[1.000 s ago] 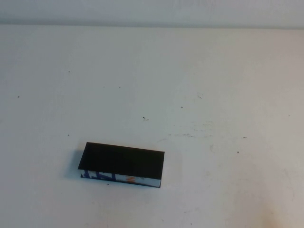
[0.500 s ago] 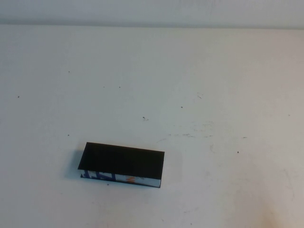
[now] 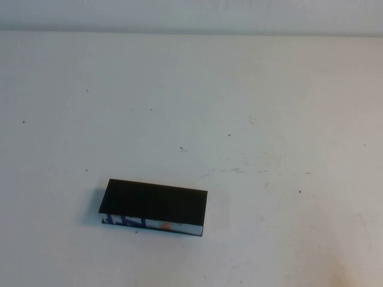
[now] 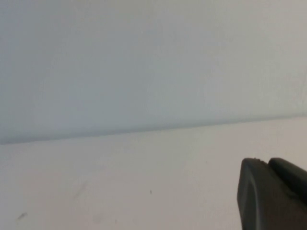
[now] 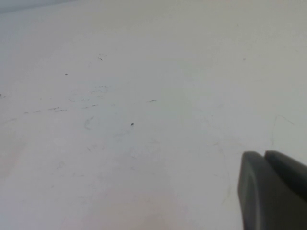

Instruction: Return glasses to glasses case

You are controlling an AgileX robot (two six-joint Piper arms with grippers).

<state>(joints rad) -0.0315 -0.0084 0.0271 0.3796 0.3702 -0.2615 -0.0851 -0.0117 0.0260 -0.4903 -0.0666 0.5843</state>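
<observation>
The glasses case (image 3: 153, 207) lies at the front left of the white table (image 3: 251, 107) in the high view. It is a flat black box with its lid down, and its front edge shows blue, white and orange print. The glasses are not in view anywhere. Neither arm shows in the high view. My left gripper (image 4: 266, 162) shows only in the left wrist view, shut and empty, held high off the table's near side, pointing level toward the far edge. My right gripper (image 5: 263, 154) shows only in the right wrist view, shut and empty, over bare scuffed table.
The table top carries small dark specks and faint scuff marks (image 3: 239, 169) right of the middle. A pale wall (image 4: 144, 57) rises behind the table's far edge.
</observation>
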